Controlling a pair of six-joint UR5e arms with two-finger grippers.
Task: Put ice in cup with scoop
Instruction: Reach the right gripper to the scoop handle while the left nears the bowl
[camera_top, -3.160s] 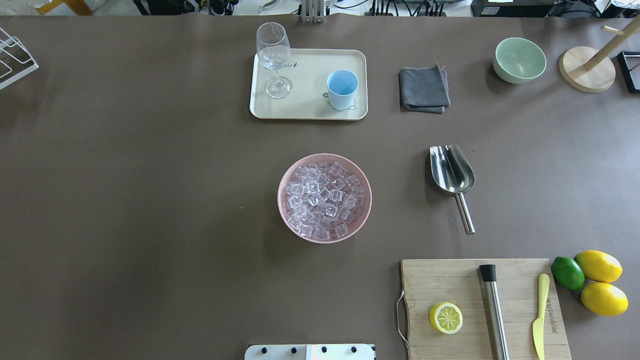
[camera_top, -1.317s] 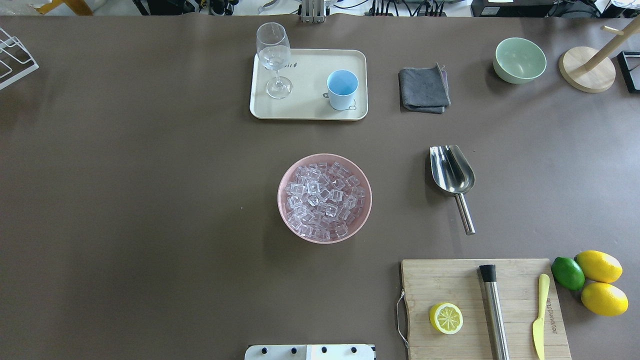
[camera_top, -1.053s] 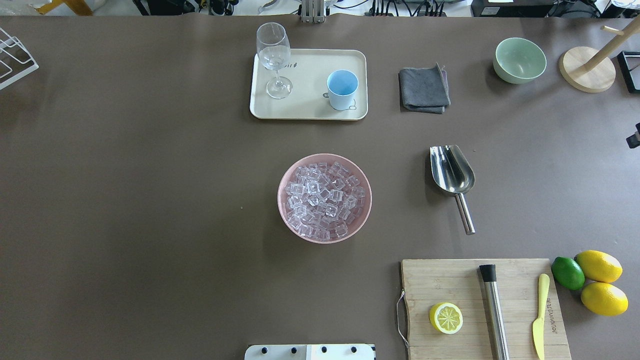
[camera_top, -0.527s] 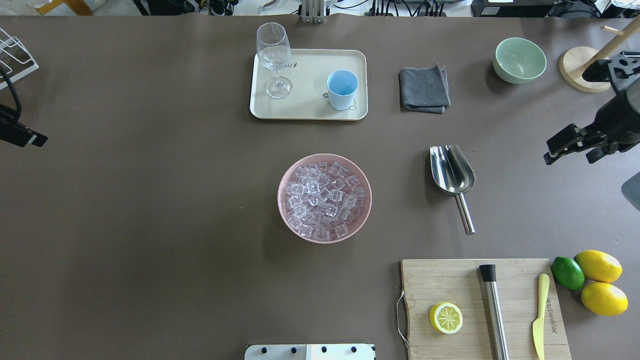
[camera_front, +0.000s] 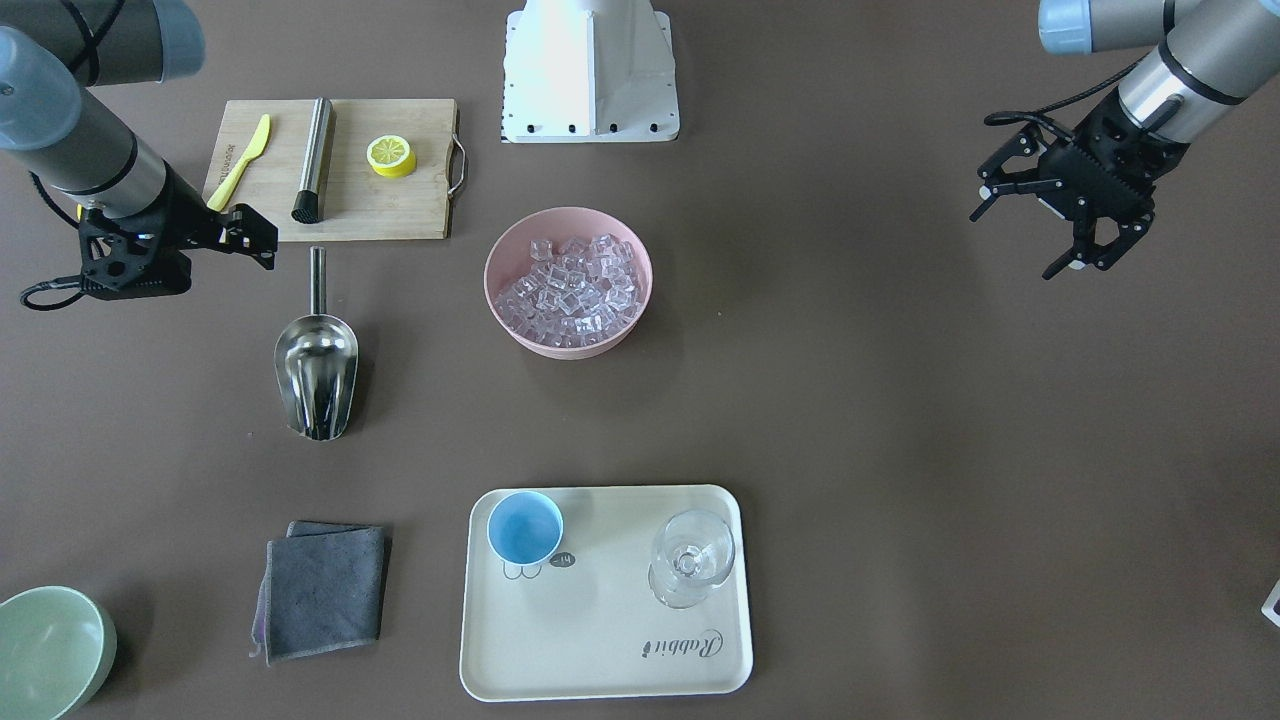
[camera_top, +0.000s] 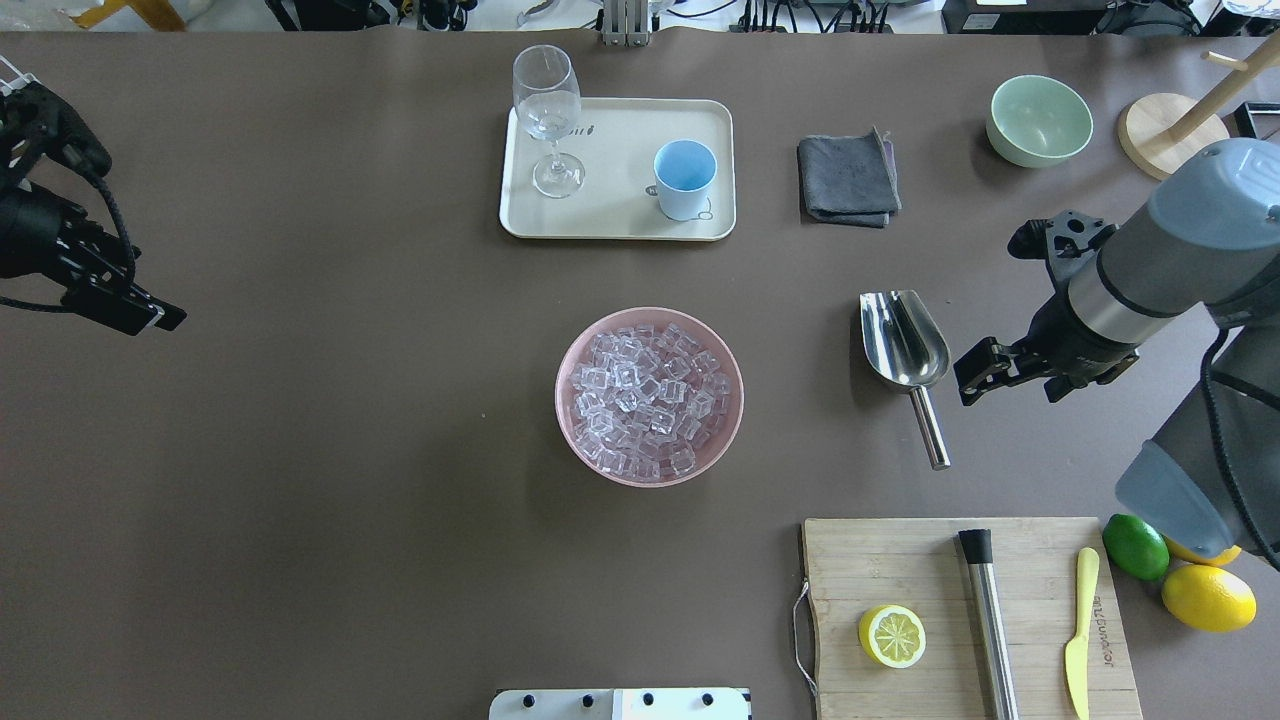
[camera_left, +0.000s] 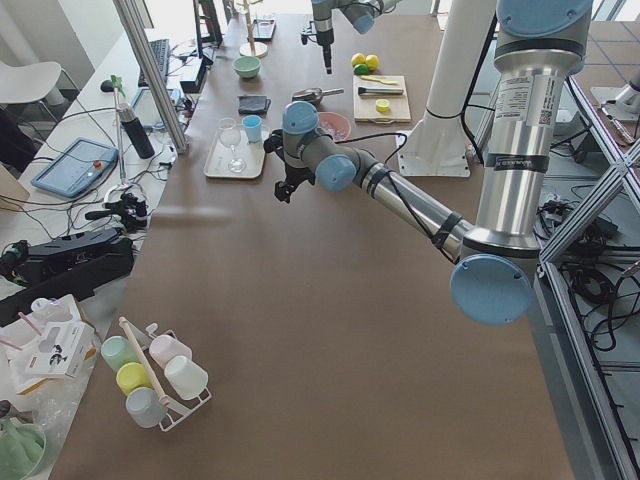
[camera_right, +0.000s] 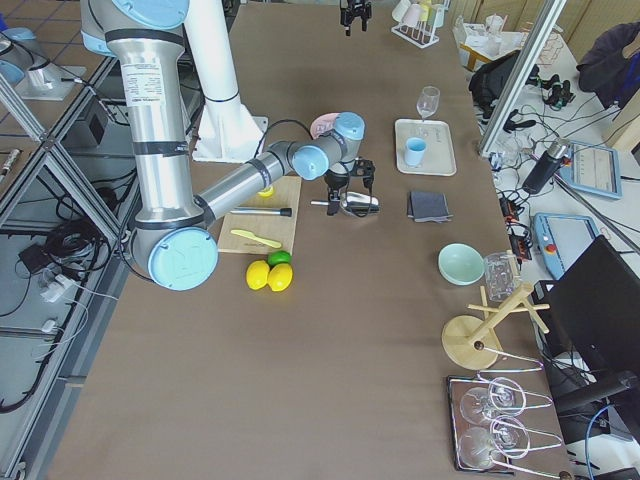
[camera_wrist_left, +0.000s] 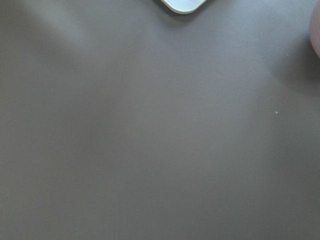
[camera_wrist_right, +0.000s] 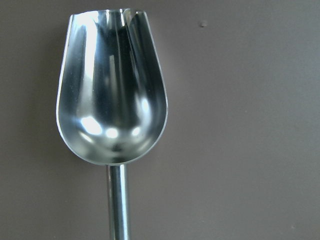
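The steel scoop (camera_top: 903, 345) lies on the table right of the pink bowl, empty, its handle toward the robot. It fills the right wrist view (camera_wrist_right: 112, 90). The ice (camera_top: 648, 395) is heaped in the pink bowl (camera_front: 500, 300). The light-blue cup (camera_top: 685, 178) stands empty on the cream tray (camera_top: 620, 215). My right gripper (camera_top: 1062, 238) is open and empty, held above the table just right of the scoop (camera_front: 315, 375). My left gripper (camera_front: 1020, 235) is open and empty, far off at the table's left side.
A stemmed glass (camera_top: 548, 120) stands on the tray. A grey cloth (camera_top: 848, 180) and a green bowl (camera_top: 1038, 120) lie at the far right. A cutting board (camera_top: 960, 620) holds a lemon half, a steel cylinder and a yellow knife, with lemons and a lime beside it.
Both arms have come in from the table's sides. The right gripper has moved down and in to just beside the scoop. The objects have not moved.
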